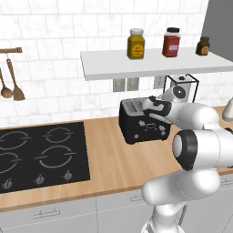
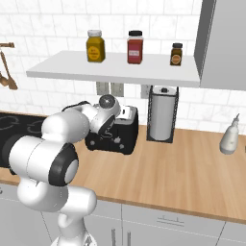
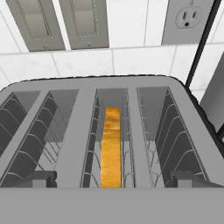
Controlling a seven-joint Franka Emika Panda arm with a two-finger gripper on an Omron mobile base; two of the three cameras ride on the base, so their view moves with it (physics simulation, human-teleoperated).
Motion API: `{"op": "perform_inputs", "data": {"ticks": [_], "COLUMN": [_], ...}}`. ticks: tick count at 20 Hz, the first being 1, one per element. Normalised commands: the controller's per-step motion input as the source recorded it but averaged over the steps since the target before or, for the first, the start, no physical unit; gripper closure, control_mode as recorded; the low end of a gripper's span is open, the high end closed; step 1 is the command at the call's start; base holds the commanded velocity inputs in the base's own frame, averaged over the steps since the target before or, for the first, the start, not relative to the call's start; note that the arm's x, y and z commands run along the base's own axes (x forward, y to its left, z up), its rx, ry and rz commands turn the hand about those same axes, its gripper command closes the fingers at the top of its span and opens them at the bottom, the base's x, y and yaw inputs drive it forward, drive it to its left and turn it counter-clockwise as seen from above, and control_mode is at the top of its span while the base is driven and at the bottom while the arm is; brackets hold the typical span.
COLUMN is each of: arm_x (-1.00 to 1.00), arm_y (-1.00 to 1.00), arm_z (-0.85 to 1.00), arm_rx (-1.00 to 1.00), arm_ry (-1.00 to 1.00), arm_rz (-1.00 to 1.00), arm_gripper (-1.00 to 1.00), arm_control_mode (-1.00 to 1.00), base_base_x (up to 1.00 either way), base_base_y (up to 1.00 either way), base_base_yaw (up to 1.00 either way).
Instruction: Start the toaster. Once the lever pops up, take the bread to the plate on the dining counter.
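The gripper point(image 3: 112, 178), apparently open, hovers over bread point(image 3: 111, 148) in the toaster point(image 1: 136, 122).

The arm point(image 1: 191, 118) is covering the toaster's point(image 1: 136, 125) right end in the left base view and much of its front in the right base view. In the hand view, the bread point(image 3: 111, 148) is sitting deep in a slot, showing just its browned top edge, and the toaster's sides are running off the frame.
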Motion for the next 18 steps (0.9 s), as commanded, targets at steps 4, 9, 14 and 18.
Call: {"op": "perform_inputs", "data": {"ticks": [4, 9, 14, 18], "arm_x": [0.00, 0.00, 0.00, 0.00], "arm_y": [0.00, 0.00, 0.00, 0.00], "arm_z": [0.00, 0.00, 0.00, 0.00], "arm_rx": [0.00, 0.00, 0.00, 0.00], "arm_ry": [0.00, 0.00, 0.00, 0.00], "arm_rz": [0.00, 0.00, 0.00, 0.00], "arm_gripper": [-1.00, -1.00, -1.00, -1.00], "arm_control_mode": [-1.00, -1.00, -1.00, -1.00], "base_base_x": [0.00, 0.00, 0.00, 0.00], "base_base_y": [0.00, 0.00, 0.00, 0.00], "base_base_yaw": [0.00, 0.00, 0.00, 0.00]}}
